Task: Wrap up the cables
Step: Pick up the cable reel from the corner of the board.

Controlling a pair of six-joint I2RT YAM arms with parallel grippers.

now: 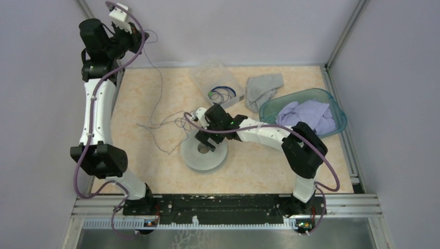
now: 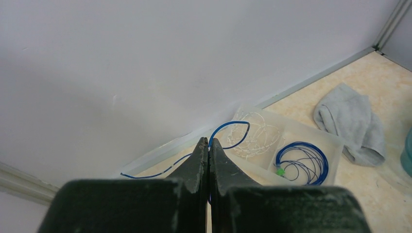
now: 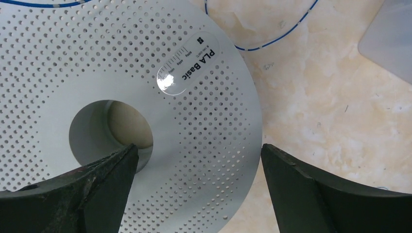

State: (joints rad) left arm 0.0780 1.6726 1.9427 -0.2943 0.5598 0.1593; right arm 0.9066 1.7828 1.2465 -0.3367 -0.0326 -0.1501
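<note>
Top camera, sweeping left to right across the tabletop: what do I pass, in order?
cable → spool → grey cloth → teal basin

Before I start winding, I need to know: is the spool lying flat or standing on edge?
Lying flat: the spool shows its round face and centre hole upward in top and right wrist views.

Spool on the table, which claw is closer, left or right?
Right. The right claw hangs open directly over the spool, one finger above its hole. The left claw, shut on the cable, is raised far back-left.
</note>
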